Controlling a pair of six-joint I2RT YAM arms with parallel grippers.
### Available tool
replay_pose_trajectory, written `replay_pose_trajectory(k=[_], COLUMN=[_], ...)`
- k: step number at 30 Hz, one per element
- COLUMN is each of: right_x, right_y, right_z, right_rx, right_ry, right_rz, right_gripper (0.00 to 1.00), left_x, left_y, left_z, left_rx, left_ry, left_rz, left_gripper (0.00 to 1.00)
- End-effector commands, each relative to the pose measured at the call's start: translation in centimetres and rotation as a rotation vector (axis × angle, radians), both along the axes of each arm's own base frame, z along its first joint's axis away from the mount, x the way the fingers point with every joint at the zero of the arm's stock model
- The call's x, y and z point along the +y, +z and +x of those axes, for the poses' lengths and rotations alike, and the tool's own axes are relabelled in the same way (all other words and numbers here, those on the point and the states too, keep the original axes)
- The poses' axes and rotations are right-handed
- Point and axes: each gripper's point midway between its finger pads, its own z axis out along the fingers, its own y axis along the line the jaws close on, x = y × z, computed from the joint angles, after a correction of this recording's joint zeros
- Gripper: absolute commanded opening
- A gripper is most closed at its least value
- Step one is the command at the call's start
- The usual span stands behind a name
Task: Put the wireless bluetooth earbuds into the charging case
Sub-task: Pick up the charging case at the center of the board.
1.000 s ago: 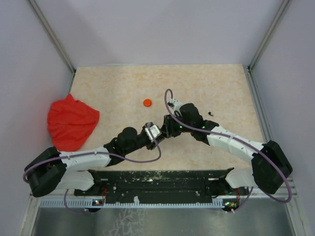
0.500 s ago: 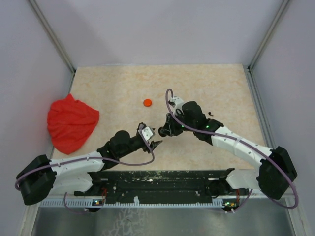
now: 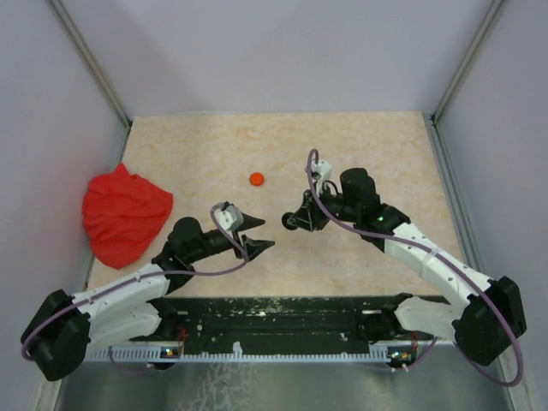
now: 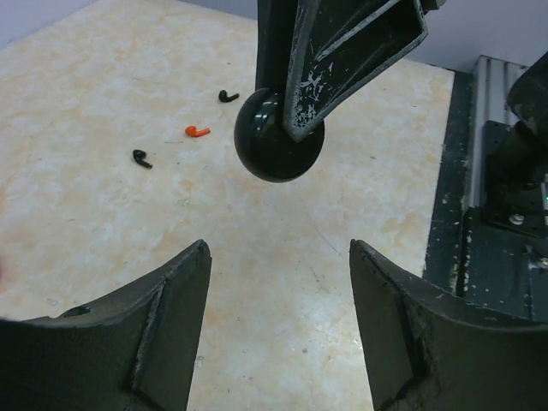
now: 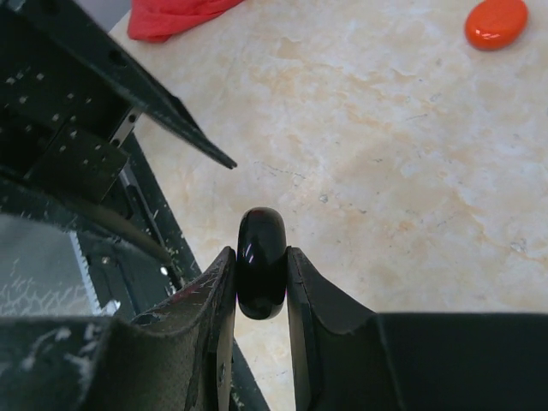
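Note:
My right gripper is shut on a black round charging case, held on edge above the table; the right wrist view shows the case pinched between the fingers. My left gripper is open and empty, a short way left of the case, its jaws wide apart in the left wrist view. There the case hangs ahead of it. Three tiny earbuds lie on the table beyond: a black one, an orange one and another black one.
An orange round disc lies on the table behind the grippers, also in the right wrist view. A crumpled red cloth lies at the left edge. A black rail runs along the near edge.
The two grippers, close together a second ago, have parted. My left gripper drew back to the left and opened. My right gripper moved slightly right, keeping the black case.

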Motion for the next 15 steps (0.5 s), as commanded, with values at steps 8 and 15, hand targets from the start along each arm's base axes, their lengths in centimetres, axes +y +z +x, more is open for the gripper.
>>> replay_pose_trajectory(k=[8, 15], right_x=[2.3, 2.8], right_y=[4.2, 3.7], right_z=[-3.3, -4.1], right_rx=[-0.149, -0.139], right_ry=[0.305, 0.368], right_rz=[0.157, 0.183], right_gripper=[0.13, 0.13], left_x=[-1.1, -1.7], left_y=[2.7, 3.6], left_z=[-3.0, -2.8], left_rx=[0.115, 0.164], left_ry=[-0.295, -0.318], left_rz=[-0.142, -0.189], left_gripper=[0.65, 0.57])
